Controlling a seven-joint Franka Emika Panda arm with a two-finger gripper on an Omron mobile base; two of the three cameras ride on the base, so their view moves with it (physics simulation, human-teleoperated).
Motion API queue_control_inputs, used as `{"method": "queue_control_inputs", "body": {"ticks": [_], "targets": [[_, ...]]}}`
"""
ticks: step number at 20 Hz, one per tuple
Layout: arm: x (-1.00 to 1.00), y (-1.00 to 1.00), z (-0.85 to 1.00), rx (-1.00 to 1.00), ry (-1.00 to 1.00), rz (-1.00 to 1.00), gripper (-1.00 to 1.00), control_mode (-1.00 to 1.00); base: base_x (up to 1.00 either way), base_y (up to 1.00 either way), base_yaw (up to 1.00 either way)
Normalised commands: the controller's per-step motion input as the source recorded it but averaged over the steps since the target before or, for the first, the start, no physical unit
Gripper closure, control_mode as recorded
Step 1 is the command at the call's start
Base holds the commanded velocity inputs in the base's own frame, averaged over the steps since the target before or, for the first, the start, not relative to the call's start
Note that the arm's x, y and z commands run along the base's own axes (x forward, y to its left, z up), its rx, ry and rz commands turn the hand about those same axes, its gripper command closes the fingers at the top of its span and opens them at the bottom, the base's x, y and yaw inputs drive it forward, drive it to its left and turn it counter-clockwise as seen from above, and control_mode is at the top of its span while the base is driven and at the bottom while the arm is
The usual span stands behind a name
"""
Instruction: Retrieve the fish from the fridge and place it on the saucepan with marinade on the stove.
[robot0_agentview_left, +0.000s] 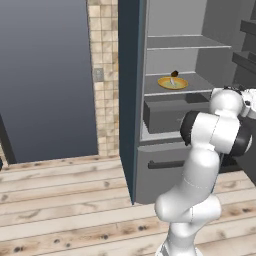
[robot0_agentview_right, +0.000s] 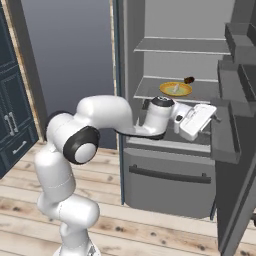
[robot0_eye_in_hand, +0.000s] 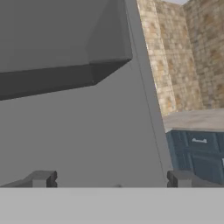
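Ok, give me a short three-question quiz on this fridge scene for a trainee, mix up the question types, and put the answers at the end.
1. True or false: the fridge door stands open.
2. The yellow plate sits: A) in the drawer, B) on an inner shelf, C) on the floor.
3. How do the fingers of the gripper stand in the hand view?

Key: 1 true. 2 B. 3 wide apart, with nothing between them, facing the grey inside of the fridge door.
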Motion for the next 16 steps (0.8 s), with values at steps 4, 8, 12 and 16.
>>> {"method": "queue_control_inputs", "body": {"ticks": [4,8,12,16], "targets": [[-0.12,-0.15,0.00,0.00,0.00,0.12,-1.00,-1.00,0.00,0.00,0.00],[-0.06,0.01,0.00,0.00,0.02,0.02,-1.00,-1.00,0.00,0.00,0.00],[-0.23,0.06,0.00,0.00,0.00,0.00,-1.00,-1.00,0.00,0.00,0.00],[-0.33,0.24,0.13,0.00,0.00,0.07,-1.00,-1.00,0.00,0.00,0.00]]}}
